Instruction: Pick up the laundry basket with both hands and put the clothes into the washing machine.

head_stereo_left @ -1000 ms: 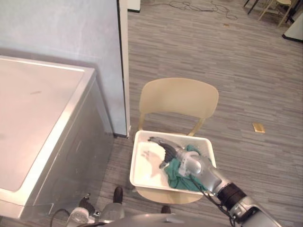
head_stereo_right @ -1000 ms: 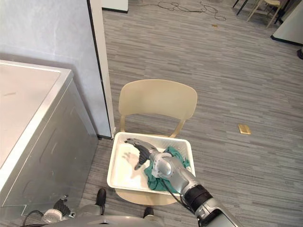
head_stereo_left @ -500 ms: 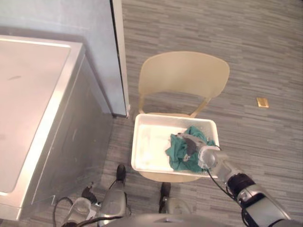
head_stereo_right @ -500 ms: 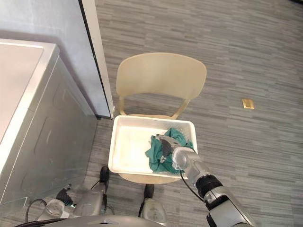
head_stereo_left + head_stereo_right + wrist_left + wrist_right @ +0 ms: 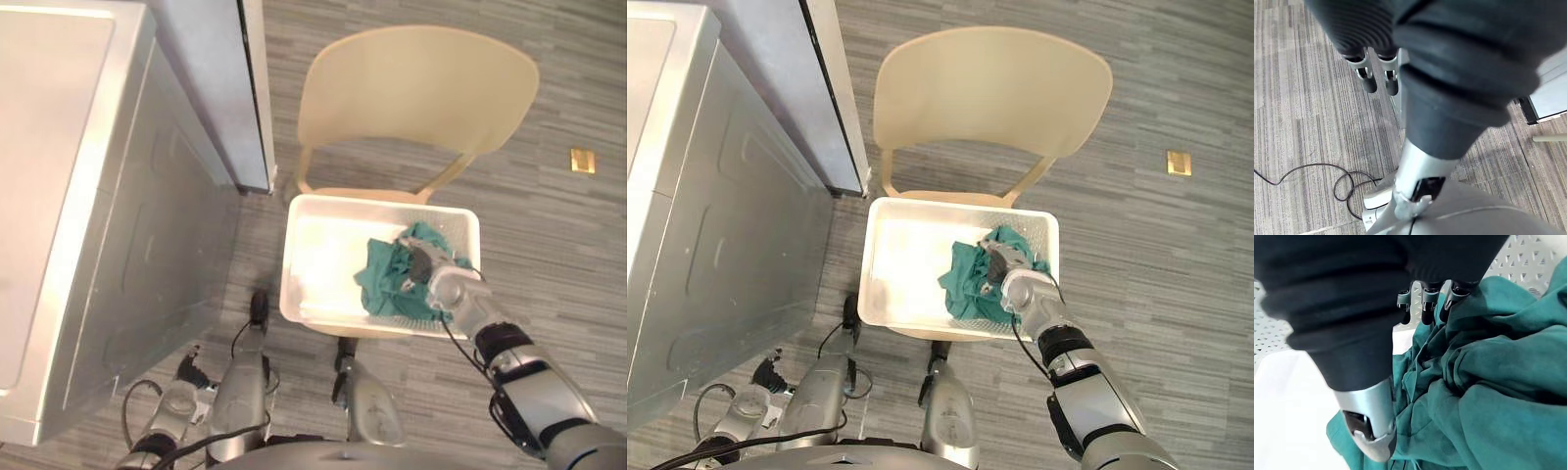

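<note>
Right hand (image 5: 431,269): fingers (image 5: 1426,312) released, roughly straight, dark tips touching the bunched green clothes (image 5: 387,286), thumb apart from them, nothing pinched. The clothes are piled in the right half of the white laundry basket (image 5: 291,259), against its perforated right wall; the left half of the basket floor is bare. The basket sits on the seat of a beige chair (image 5: 416,88), with the chair back on the far side. The washing machine (image 5: 98,196), silver with its lid down, stands to the left of the chair, with a gap of grey plank floor (image 5: 549,235) between them. A blue-grey wall panel (image 5: 206,69) stands behind the machine, near the chair's left rear leg. Left hand (image 5: 1367,81): fingers relaxed, holding nothing, hanging low over the floor, well apart from the basket. A small tan plate (image 5: 583,160) lies in the floor to the right of the chair.
</note>
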